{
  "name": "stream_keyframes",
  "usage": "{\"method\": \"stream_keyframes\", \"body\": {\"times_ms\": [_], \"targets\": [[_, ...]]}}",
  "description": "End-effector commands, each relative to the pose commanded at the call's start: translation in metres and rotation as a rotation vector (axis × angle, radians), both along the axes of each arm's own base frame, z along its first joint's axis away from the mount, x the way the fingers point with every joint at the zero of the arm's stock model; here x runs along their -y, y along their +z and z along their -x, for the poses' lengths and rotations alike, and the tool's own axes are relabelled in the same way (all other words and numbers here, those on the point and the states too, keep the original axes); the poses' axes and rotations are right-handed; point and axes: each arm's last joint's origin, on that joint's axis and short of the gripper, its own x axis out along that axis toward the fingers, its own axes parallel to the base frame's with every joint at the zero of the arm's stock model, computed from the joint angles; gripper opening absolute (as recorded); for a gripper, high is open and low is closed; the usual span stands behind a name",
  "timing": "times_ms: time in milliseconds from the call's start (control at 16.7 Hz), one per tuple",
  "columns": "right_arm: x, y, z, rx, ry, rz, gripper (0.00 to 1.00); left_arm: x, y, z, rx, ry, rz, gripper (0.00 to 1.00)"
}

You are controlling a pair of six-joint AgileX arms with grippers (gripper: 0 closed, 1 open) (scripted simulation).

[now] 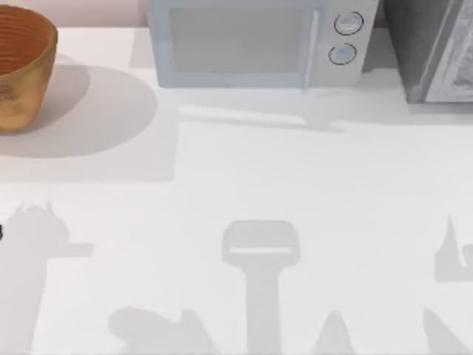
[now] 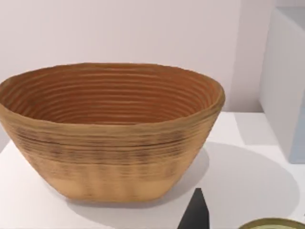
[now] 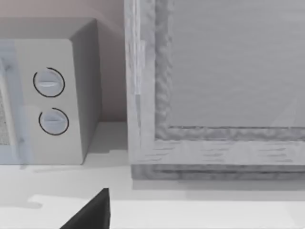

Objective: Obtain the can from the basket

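The basket [image 2: 109, 138] is a round tan woven bowl with a ribbed orange-brown inside, and nothing shows in the part of the inside I can see. It stands at the table's far left corner [image 1: 22, 66]. The can [image 2: 274, 224] shows as a sliver of dull yellow-gold top at the edge of the left wrist view, outside the basket and nearer the camera. A dark part of my left gripper [image 2: 195, 214] rises beside the can, facing the basket's outer wall. My right gripper [image 3: 93, 212] is parked on the right, pointing at the back of the table.
A white microwave [image 1: 255, 41] with two round knobs stands at the back middle. A grey cabinet [image 1: 432, 48] stands at the back right, close in front of the right wrist [image 3: 219, 86]. Arm shadows lie across the white table [image 1: 244, 177].
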Motion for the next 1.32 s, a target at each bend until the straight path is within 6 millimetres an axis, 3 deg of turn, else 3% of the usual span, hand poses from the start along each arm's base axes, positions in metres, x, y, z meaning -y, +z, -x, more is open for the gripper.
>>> {"method": "stream_keyframes", "body": {"times_ms": [180, 360, 840, 1080, 1320], "targets": [[0.000, 0.000, 0.000, 0.000, 0.000, 0.000, 1.00, 0.003, -0.033, 0.008, 0.068, -0.023, 0.000, 0.00], [0.000, 0.000, 0.000, 0.000, 0.000, 0.000, 1.00, 0.003, -0.051, 0.009, 0.096, -0.029, -0.001, 0.00], [0.000, 0.000, 0.000, 0.000, 0.000, 0.000, 1.00, 0.003, -0.052, 0.009, 0.095, -0.028, -0.003, 0.00], [0.000, 0.000, 0.000, 0.000, 0.000, 0.000, 1.00, 0.008, -0.022, 0.005, 0.166, -0.120, 0.018, 0.00], [0.000, 0.000, 0.000, 0.000, 0.000, 0.000, 1.00, 0.015, 0.020, -0.014, 0.248, -0.266, 0.027, 0.00]]}}
